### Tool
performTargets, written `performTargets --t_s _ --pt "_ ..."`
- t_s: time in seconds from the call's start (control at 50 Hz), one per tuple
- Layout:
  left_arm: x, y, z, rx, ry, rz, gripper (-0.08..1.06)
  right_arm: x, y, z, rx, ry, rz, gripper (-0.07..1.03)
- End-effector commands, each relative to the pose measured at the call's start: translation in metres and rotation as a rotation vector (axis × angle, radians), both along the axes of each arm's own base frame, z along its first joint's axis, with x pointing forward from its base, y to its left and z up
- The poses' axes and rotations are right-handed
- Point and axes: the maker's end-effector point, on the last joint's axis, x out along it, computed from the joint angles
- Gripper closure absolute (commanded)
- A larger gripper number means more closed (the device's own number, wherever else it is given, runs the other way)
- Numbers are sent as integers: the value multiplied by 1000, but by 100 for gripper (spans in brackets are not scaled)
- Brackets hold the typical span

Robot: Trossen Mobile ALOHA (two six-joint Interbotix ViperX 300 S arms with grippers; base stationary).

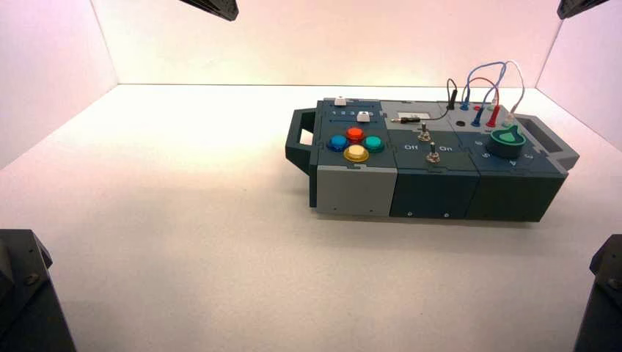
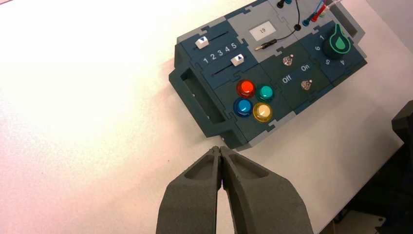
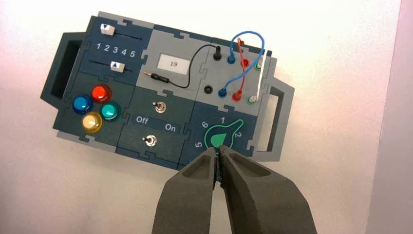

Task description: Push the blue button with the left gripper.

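The blue button [image 1: 337, 142] is the left one of a diamond of four buttons on the left end of the dark box [image 1: 433, 192]. It also shows in the left wrist view [image 2: 242, 107] and the right wrist view [image 3: 82, 104]. My left gripper [image 2: 220, 150] is shut and empty, held above the table short of the box's near corner and well away from the blue button. My right gripper [image 3: 217, 150] is shut and empty, held high over the green knob [image 3: 221, 136]. In the high view only arm parts show at the bottom corners and the top edge.
Red [image 2: 245, 88], teal-green [image 2: 266, 92] and yellow [image 2: 262, 111] buttons surround the blue one. Two white sliders [image 2: 201, 42], two toggle switches [image 2: 288, 60] by "Off/On", a "19" label and plugged wires [image 1: 484, 95] fill the box. It has handles at both ends [image 1: 299, 143]. White walls enclose the table.
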Motion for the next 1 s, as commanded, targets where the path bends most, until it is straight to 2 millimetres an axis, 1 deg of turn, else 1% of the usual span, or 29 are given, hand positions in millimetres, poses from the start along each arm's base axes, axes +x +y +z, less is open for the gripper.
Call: performTargets --t_s 0.02,0.38,0.66,0.9,1.0 --pt "6 -4 13 -25 -28 7 101 3 1 6 3 -21 5 94" --pt "7 -4 14 -27 -31 8 101 4 2 7 2 -25 7 94" --pt "11 -6 7 -1 -12 0 101 5 1 9 0 -30 7 94" --pt "35 -24 1 44 30 -32 101 5 2 11 2 -34 8 94" --pt "43 -35 -7 66 63 -52 101 6 2 11 4 -34 7 94"
